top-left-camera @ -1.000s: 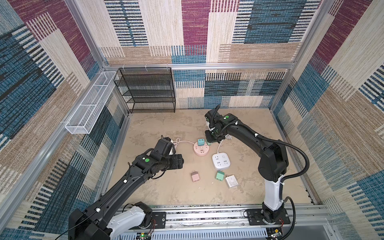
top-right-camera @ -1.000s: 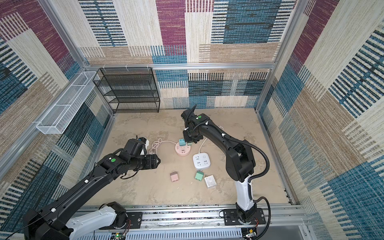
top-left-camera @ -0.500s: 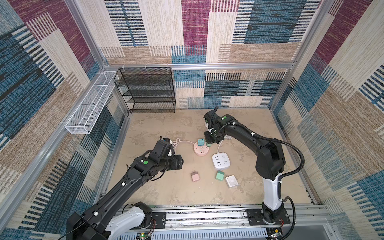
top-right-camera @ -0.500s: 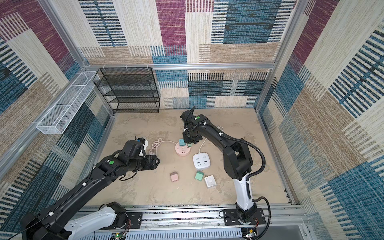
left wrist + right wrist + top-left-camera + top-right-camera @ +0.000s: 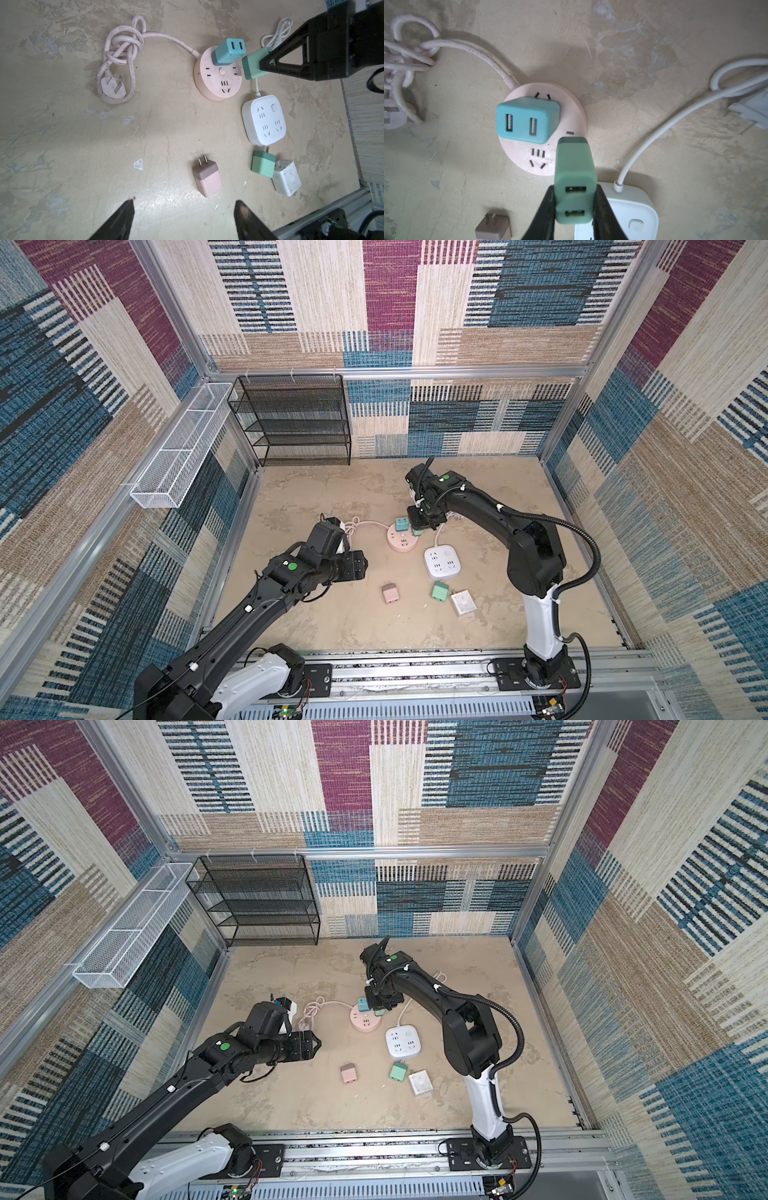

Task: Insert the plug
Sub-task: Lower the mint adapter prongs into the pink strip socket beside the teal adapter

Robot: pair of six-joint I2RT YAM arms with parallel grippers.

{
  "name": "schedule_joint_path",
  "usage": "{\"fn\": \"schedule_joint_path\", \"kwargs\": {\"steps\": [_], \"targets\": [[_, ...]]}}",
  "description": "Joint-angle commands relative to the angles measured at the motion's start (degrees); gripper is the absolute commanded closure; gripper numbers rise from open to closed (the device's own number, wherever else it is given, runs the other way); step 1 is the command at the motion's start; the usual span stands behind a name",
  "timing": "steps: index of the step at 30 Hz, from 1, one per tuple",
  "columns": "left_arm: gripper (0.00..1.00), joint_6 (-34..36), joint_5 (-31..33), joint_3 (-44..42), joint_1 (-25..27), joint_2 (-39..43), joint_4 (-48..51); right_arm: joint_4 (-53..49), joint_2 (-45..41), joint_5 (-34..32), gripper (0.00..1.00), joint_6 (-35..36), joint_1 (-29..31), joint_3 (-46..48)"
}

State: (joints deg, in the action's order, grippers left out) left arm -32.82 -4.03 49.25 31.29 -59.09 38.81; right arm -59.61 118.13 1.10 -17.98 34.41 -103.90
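right gripper (image 5: 574, 199) pinching green plug (image 5: 574, 164) by flat sides, seems light, rigid, slick-ish; left gripper (image 5: 184, 207) open, empty

Green plug (image 5: 574, 166) matt plastic; pink socket (image 5: 571, 116) smooth plastic; floor (image 5: 633, 62) rough, mottled; walls (image 5: 390, 294) woven cloth.

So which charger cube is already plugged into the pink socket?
The blue charger, standing in the pink socket. The right end effector grips one green charger; the pink charger, white charger and second green charger lie loose.
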Motion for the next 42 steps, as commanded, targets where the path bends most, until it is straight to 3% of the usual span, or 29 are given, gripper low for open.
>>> {"fn": "schedule_joint_path", "kwargs": {"steps": [1,42], "targets": [[0.20,-0.34,-0.47,-0.34,0.00,0.47,-1.20,1.52,0.28,0.51,1.00,-0.32,0.03,0.10],[0.20,0.74,-0.19,-2.49,-0.09,-1.23,-4.44,-5.72,7.76,-4.08,1.00,-1.42,1.09,-7.42]]}}
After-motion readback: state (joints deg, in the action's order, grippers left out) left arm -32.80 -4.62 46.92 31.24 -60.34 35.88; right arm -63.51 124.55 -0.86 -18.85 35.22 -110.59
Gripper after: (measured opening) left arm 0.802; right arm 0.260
